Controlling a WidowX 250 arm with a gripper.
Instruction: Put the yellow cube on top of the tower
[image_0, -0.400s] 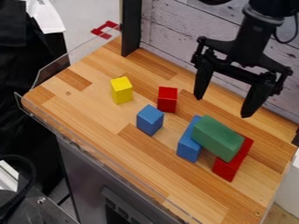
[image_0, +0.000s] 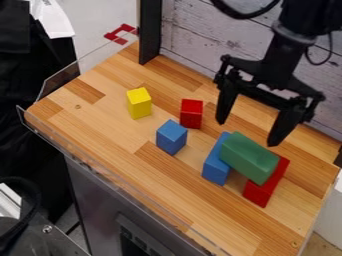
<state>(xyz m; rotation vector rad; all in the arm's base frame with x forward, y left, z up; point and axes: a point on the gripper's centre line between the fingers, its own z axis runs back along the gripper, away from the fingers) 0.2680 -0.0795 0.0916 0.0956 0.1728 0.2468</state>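
My gripper (image_0: 246, 134) hangs open at the upper right, above and behind the block structure, with nothing between its fingers. The yellow cube (image_0: 139, 103) stands upright on the wooden surface at the upper left, well left of the gripper. At the lower right, a green block (image_0: 249, 157) lies across a long blue block (image_0: 217, 160) and a long red block (image_0: 266, 183), which sit apart on the wood.
A small red block (image_0: 191, 114) stands right of the yellow cube, and a blue cube (image_0: 172, 137) sits in front of it. Clear low walls edge the wooden table (image_0: 100, 117); a black post (image_0: 150, 31) and plank wall (image_0: 200, 37) are behind.
The gripper has moved slightly down and to the left in the view, closer to the green block. Its fingers are still apart, and the blocks have not moved.
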